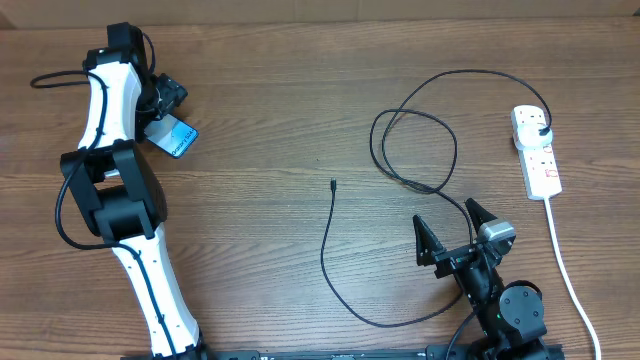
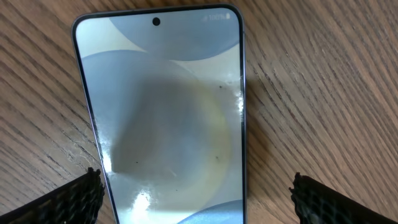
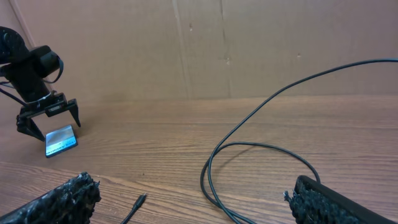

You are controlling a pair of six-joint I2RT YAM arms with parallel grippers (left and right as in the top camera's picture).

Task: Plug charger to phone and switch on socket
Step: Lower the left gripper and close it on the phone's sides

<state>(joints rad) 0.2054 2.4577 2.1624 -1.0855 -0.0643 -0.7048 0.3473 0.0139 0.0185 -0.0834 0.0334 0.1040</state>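
Observation:
The phone (image 1: 179, 137) lies flat at the far left of the table, screen lit. My left gripper (image 1: 168, 118) hovers over it, open. In the left wrist view the phone (image 2: 168, 112) fills the space between the two black fingertips (image 2: 78, 199), which stand wide on either side of it without touching. The charger (image 1: 415, 150) is a thin black cable looping across the middle, its connector tip (image 1: 332, 183) lying loose on the wood and its plug in the socket (image 1: 537, 152) at the far right. My right gripper (image 1: 444, 213) stands open near the front, holding nothing, with the connector tip (image 3: 138, 201) just ahead of it.
The socket's thick white lead (image 1: 566, 262) runs down the right side toward the front edge. The charger cable (image 3: 249, 155) curves across the wood in front of my right gripper (image 3: 193, 199). A cardboard wall (image 3: 205, 50) backs the table.

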